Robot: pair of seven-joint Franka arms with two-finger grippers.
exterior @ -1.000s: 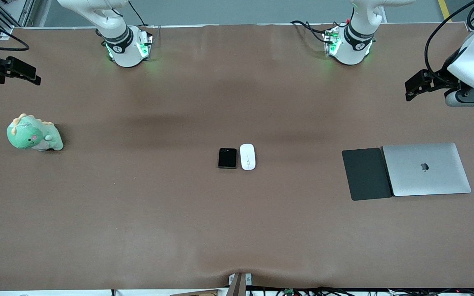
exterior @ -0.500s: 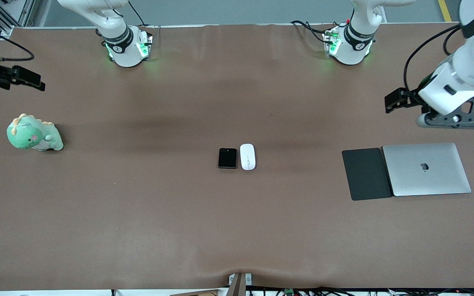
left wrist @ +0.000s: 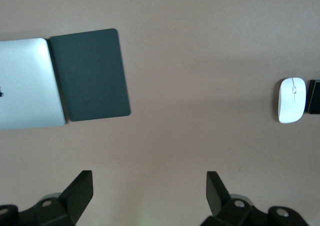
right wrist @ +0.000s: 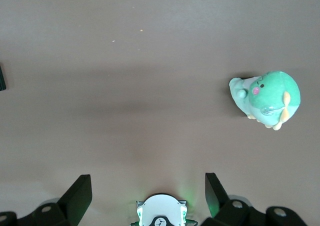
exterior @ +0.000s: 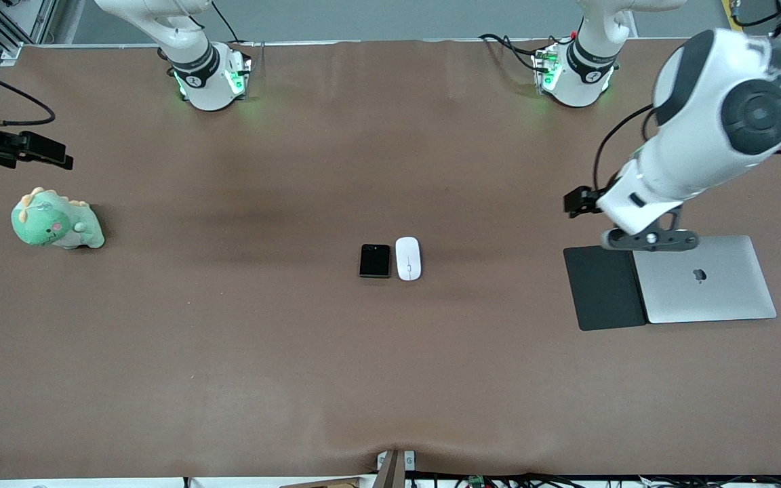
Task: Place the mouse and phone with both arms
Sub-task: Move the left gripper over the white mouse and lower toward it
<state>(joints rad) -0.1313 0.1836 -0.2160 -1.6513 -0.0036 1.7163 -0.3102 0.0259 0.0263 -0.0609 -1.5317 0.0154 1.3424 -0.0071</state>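
Note:
The white mouse point(exterior: 408, 258) and the black folded phone point(exterior: 375, 261) lie side by side, a narrow gap between them, at the middle of the table; the phone is on the side toward the right arm's end. The left wrist view shows the mouse point(left wrist: 292, 99) and the phone's edge point(left wrist: 315, 96). My left gripper point(exterior: 577, 202) is open and empty in the air, over bare table beside the black pad's corner. My right gripper point(exterior: 51, 152) is open and empty, over the table's edge at the right arm's end, by the plush. Both show open in their wrist views, left point(left wrist: 150, 186) and right point(right wrist: 149, 186).
A matte black pad point(exterior: 604, 287) and a closed silver laptop point(exterior: 702, 278) lie side by side toward the left arm's end. A green dinosaur plush point(exterior: 55, 220) sits toward the right arm's end. The arm bases point(exterior: 211, 78) stand along the table's back edge.
The left arm has swung in from the table's end toward the middle, and its gripper now hangs by the pad's corner. The right gripper has shifted only slightly. Mouse and phone have not moved.

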